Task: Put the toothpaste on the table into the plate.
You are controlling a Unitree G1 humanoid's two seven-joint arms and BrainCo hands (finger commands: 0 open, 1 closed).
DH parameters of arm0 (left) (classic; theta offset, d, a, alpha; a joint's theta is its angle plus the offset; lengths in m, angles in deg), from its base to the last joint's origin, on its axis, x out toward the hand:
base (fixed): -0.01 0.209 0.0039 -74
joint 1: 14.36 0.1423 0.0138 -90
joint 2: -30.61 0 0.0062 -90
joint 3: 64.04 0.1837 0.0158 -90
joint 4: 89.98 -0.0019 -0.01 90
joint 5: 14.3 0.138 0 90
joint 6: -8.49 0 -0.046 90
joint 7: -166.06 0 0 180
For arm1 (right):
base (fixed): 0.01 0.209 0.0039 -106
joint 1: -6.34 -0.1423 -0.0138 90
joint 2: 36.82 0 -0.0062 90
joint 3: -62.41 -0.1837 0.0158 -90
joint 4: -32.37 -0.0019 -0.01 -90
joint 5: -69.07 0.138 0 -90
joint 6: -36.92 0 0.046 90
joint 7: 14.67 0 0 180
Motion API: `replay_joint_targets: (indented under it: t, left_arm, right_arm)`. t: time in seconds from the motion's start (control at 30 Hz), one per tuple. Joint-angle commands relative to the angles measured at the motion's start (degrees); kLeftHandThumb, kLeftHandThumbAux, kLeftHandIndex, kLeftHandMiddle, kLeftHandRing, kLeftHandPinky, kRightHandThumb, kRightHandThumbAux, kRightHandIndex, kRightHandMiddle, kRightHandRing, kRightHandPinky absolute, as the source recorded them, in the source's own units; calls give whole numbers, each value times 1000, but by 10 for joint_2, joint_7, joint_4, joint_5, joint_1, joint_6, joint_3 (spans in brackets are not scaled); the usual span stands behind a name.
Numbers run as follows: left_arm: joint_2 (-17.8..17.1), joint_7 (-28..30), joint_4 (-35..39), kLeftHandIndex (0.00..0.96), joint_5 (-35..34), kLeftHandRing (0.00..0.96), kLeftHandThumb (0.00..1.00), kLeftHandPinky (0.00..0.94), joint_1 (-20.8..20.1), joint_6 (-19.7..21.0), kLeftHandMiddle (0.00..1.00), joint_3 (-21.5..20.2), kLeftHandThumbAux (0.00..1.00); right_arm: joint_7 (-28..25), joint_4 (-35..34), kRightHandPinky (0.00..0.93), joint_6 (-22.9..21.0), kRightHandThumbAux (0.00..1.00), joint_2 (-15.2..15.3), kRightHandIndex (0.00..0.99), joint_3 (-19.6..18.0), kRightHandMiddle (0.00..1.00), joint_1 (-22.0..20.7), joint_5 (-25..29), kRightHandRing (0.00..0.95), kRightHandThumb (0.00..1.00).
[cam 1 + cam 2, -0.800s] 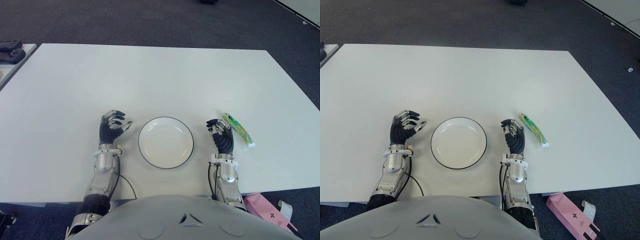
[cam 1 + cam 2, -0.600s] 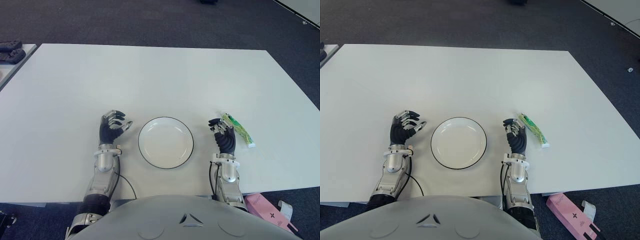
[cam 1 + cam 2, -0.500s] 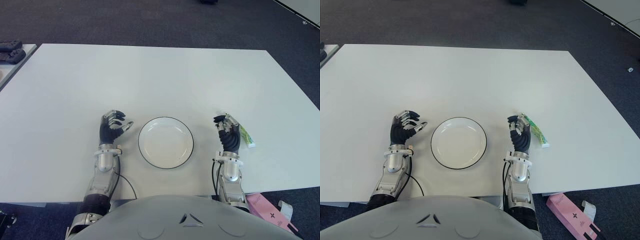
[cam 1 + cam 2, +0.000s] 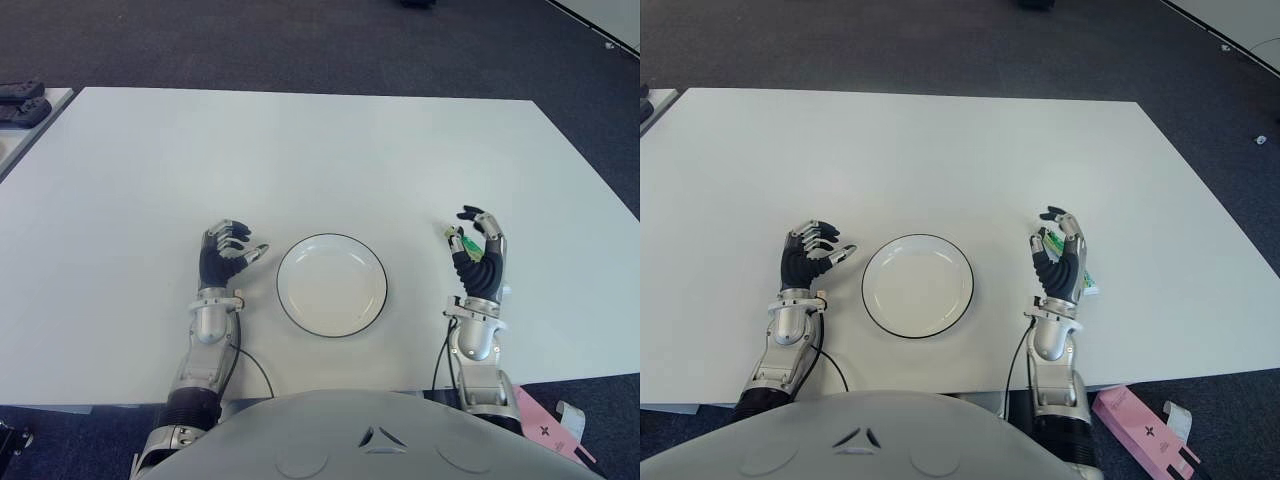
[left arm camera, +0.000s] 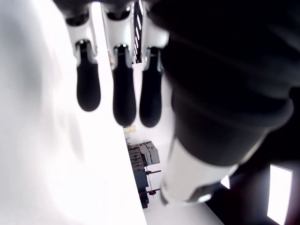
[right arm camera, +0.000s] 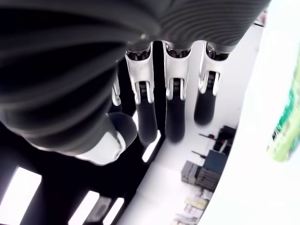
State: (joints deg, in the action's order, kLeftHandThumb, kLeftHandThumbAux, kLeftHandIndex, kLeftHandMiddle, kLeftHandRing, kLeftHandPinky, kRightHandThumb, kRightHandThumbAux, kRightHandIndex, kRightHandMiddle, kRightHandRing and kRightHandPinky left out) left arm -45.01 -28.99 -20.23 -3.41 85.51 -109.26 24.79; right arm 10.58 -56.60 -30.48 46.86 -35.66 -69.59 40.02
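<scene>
The toothpaste (image 4: 1089, 284), a green and white tube, lies flat on the white table (image 4: 320, 150) to the right of the plate. Only its two ends show past my right hand. The white plate (image 4: 332, 285) with a dark rim holds nothing and sits between my hands. My right hand (image 4: 474, 236) is raised directly over the tube, fingers spread and holding nothing. In the right wrist view the green tube (image 6: 285, 123) lies beside the extended fingers (image 6: 174, 117), apart from them. My left hand (image 4: 228, 250) shows left of the plate, fingers relaxed and holding nothing.
A pink box (image 4: 548, 428) lies off the table past its front edge, on the right. Dark objects (image 4: 20, 100) sit on a side surface at the far left. The table's front edge runs close behind both wrists.
My right hand has moved right, from beside the plate to over the toothpaste, and its fingers have spread. The left hand, plate and tube have not moved.
</scene>
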Motion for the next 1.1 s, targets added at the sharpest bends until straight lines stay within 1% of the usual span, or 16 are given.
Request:
replay_joint_targets:
  t: [0.03, 0.1, 0.13, 0.17, 0.23, 0.3, 0.4, 0.43, 0.5, 0.6, 0.67, 0.7, 0.77, 0.97, 1.1]
  left_arm:
    - [7, 2, -13, 491, -1, 524, 0, 533, 8, 10, 501, 5, 998]
    - [7, 4, -12, 496, -2, 535, 0, 544, 9, 11, 509, 5, 998]
    - [7, 5, -12, 497, -3, 536, 0, 545, 9, 11, 510, 5, 998]
    - [7, 5, -11, 501, -3, 540, 0, 545, 10, 11, 513, 6, 998]
    - [10, 2, -7, 505, -1, 541, 0, 543, 12, 11, 515, 6, 998]
    - [12, 0, -4, 502, 1, 535, 0, 542, 14, 11, 509, 7, 998]
    - [15, -3, -2, 498, 2, 529, 0, 539, 16, 10, 504, 7, 998]
    - [16, -4, -2, 497, 3, 528, 0, 539, 17, 10, 503, 6, 998]
    - [18, -7, -1, 494, 5, 523, 0, 537, 18, 9, 498, 7, 998]
    - [20, -9, 0, 491, 8, 523, 0, 538, 20, 8, 496, 7, 998]
    - [21, -12, 1, 491, 10, 521, 0, 538, 22, 5, 493, 7, 998]
    - [22, -13, 0, 492, 12, 520, 1, 538, 22, 4, 491, 7, 998]
    - [24, -13, 0, 493, 13, 524, 3, 546, 23, 3, 493, 7, 998]
    - [27, -10, 2, 496, 11, 534, 3, 544, 26, 6, 504, 8, 998]
    - [25, 0, 3, 496, 5, 538, 0, 540, 28, 7, 511, 8, 998]
  right_arm:
    - [34, 44, 87, 8, 571, 33, 82, -6, 88, -24, -31, 84, 508]
    - [49, 59, 61, 11, 517, 44, 35, -5, 54, -30, -39, 47, 524]
    - [56, 63, 57, 9, 509, 47, 28, -4, 49, -32, -44, 42, 526]
    - [61, 66, 36, 8, 481, 49, 18, -3, 31, -33, -46, 27, 541]
    - [74, 68, 18, -2, 449, 53, 9, -2, 16, -34, -57, 13, 559]
    - [83, 71, 7, -7, 391, 57, 3, -2, 6, -35, -64, 5, 586]
    - [86, 68, 2, -26, 339, 60, 1, 0, 2, -36, -76, 1, 603]
    - [75, 57, 1, -49, 333, 60, 0, 0, 1, -35, -83, 1, 605]
    - [56, 40, 0, -88, 288, 60, 0, 1, 0, -32, -93, 0, 608]
    - [26, 19, 0, -135, 246, 61, 0, 5, 0, -27, -100, 0, 603]
    - [-13, 3, 0, -179, 218, 66, 0, 8, 0, -28, -103, 0, 597]
    - [-31, 12, 0, -193, 204, 76, 0, 7, 0, -34, -99, 0, 594]
    - [-57, 23, 0, -213, 175, 90, 0, 6, 0, -40, -94, 0, 587]
    - [-105, 21, 0, -255, 113, 111, 0, 16, 0, -44, -92, 0, 564]
    - [-136, 44, 0, -281, 95, 135, 0, 35, 0, -58, -105, 0, 556]
